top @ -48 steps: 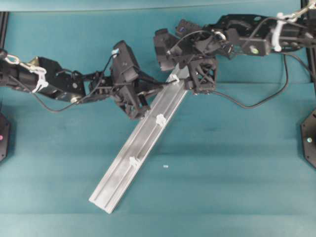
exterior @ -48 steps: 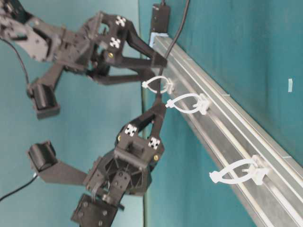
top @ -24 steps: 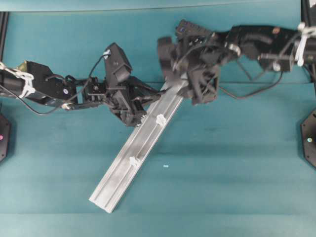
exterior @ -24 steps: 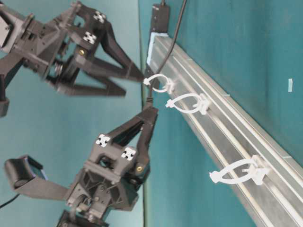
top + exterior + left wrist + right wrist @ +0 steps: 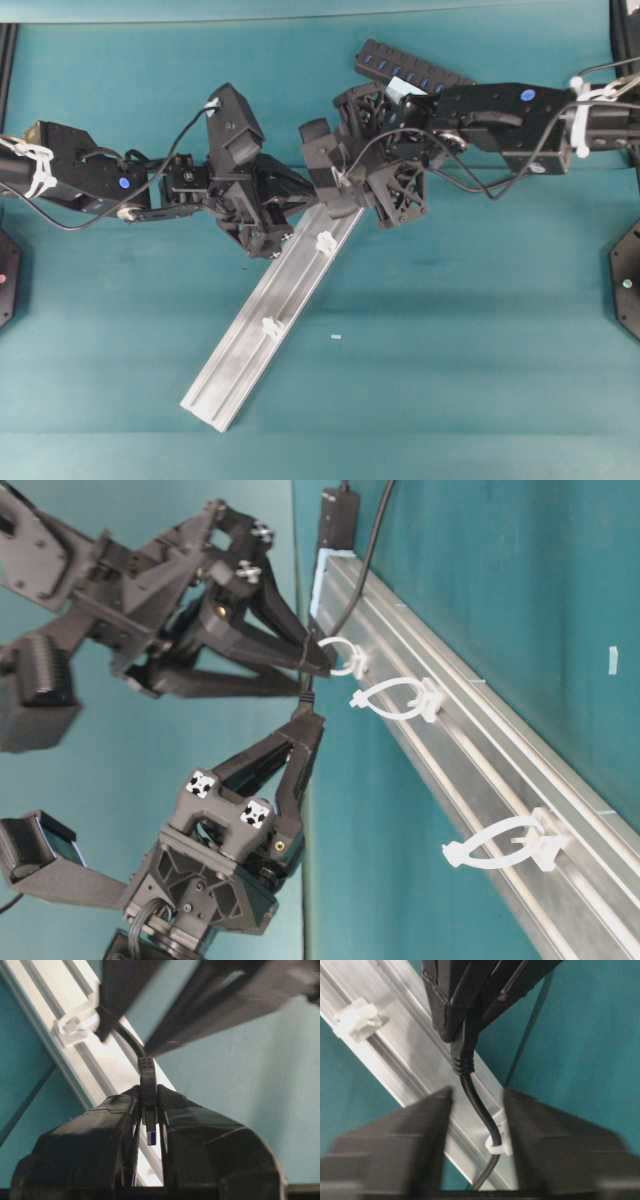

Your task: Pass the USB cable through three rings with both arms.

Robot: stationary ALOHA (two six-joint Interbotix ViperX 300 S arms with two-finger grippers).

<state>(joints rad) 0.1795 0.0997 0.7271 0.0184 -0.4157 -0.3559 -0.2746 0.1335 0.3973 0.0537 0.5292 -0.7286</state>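
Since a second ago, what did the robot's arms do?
The right gripper narrowed around the thin dark grey USB cable past the first white plastic ring. The left gripper kept the plug clamped, backing off slightly. The silver aluminium rail stayed put.

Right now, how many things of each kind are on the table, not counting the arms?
White rings: 3
Silver rail: 1
USB cable: 1
Black hub: 1
Total: 6
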